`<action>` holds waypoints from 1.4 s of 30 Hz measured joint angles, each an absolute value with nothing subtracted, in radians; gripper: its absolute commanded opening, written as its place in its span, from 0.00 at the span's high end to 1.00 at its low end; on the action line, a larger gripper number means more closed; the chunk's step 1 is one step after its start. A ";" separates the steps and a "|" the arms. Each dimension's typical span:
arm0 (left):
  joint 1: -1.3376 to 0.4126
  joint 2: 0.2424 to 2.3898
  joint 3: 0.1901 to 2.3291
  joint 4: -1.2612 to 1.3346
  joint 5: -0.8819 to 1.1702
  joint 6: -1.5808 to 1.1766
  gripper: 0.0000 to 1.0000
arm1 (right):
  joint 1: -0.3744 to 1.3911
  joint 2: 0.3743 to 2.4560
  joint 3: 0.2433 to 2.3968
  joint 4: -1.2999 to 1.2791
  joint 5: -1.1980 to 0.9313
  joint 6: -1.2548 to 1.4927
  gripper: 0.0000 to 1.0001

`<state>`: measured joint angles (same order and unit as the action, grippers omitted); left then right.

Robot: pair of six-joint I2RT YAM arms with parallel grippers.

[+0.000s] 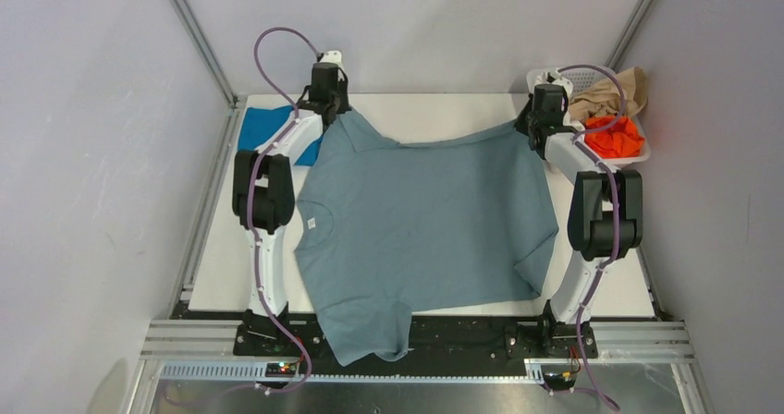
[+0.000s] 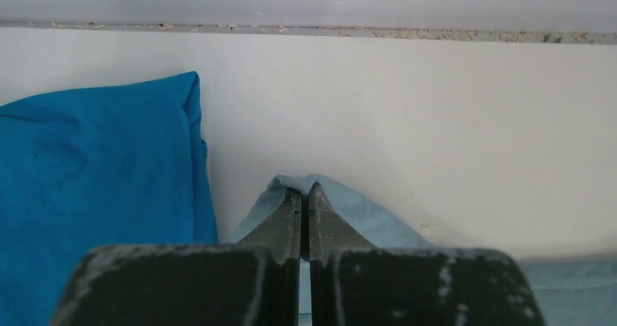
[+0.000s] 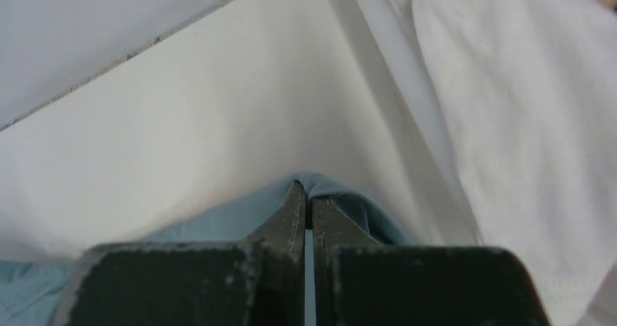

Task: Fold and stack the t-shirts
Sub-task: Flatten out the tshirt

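The large dusty grey-blue t-shirt [image 1: 421, 225] lies spread over the table, its small white neck label [image 1: 312, 222] at the left and one sleeve hanging over the near edge. My left gripper [image 1: 335, 109] is shut on its far left corner, seen pinched in the left wrist view [image 2: 305, 191]. My right gripper [image 1: 529, 118] is shut on the far right corner, seen in the right wrist view [image 3: 305, 189]. The cloth sags between the two grips. The brighter blue t-shirt [image 1: 263, 129] lies folded at the far left, left of my left gripper; it also shows in the left wrist view [image 2: 94, 188].
A white basket [image 1: 638, 158] at the far right holds orange cloth [image 1: 615, 137] and beige cloth [image 1: 615, 91], close beside my right gripper. The basket's white side fills the right of the right wrist view. Walls enclose the table on the far, left and right sides.
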<state>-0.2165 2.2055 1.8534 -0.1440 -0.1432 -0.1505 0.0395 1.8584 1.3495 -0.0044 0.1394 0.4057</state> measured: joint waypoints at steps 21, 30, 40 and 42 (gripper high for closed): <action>-0.208 2.384 2.134 -0.162 -0.213 -0.366 0.01 | 0.059 2.101 1.703 -0.129 0.202 0.365 0.23; -0.202 2.265 2.025 -0.176 -0.126 -0.475 0.00 | 0.131 1.989 1.693 -0.181 0.229 0.287 0.01; -0.208 2.099 1.787 -0.177 -0.038 -0.670 0.00 | 0.262 1.701 1.274 -0.234 0.014 0.388 0.01; -0.210 2.115 1.779 -0.182 -0.031 -0.703 0.00 | 0.277 1.708 1.223 -0.255 -0.016 0.398 0.01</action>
<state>-0.2096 2.1151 1.7786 -0.1818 -0.0307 -0.7029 0.2768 1.7084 1.2228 -0.2550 -0.0158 0.3985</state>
